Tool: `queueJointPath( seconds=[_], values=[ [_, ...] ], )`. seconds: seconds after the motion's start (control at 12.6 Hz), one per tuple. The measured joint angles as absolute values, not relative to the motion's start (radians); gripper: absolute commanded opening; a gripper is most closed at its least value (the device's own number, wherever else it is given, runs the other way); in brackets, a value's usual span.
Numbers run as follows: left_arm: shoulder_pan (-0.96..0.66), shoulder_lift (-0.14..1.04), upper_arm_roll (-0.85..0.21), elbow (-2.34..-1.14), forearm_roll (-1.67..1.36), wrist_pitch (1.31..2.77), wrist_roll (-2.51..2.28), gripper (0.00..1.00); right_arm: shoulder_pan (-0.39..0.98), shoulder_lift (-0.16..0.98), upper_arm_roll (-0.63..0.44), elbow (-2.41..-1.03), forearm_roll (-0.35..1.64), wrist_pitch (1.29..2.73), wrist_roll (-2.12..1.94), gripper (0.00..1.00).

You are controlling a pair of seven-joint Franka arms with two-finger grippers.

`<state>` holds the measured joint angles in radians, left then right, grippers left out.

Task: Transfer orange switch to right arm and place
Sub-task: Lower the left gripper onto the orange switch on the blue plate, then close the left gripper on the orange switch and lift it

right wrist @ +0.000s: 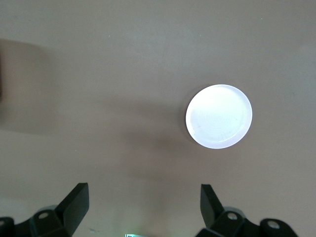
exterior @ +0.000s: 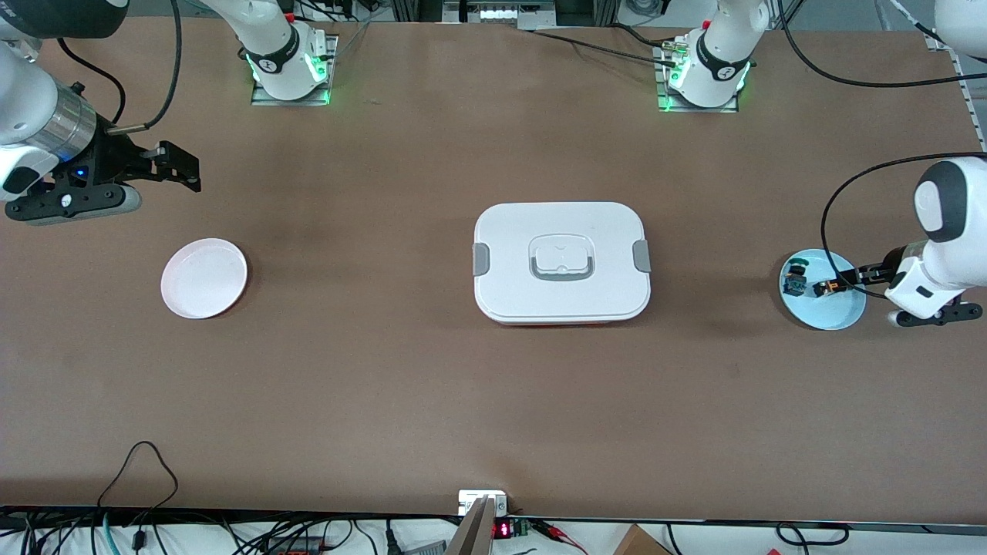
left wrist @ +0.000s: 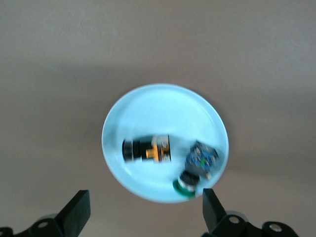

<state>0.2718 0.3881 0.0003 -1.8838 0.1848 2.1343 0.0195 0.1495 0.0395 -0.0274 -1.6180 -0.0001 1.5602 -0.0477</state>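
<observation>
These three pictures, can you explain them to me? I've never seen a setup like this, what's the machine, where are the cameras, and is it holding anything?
Two white robot arms stand at a brown table. The big picture looks down from a high camera facing them. The other two come from cameras on each arm's wrist, looking past its own open fingers.

The left gripper hangs open over a light blue plate holding the orange switch and one small blue-and-green part. The right gripper waits open near a white plate at its end of the table. A closed white lidded box sits in the middle. Nothing is held yet.
</observation>
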Motion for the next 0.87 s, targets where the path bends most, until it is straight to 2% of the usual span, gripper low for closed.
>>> queueJointPath(
  seconds=[0.4,0.63,0.87],
  values=[
    [0.343,0.451,0.0,-2.011,0.185,2.442,0.075,1.0,0.15,0.039,-0.027,-1.617,0.0,1.56,-0.048,1.0],
    [0.352,0.49,-0.001,-2.024,0.185,2.53,0.078,1.0,0.15,0.039,-0.027,-1.617,0.0,1.561,-0.048,1.0],
    [0.357,0.498,-0.001,-2.033,0.185,2.536,0.078,1.0,0.15,0.039,-0.027,-1.617,0.0,1.561,-0.048,1.0]
  ],
)
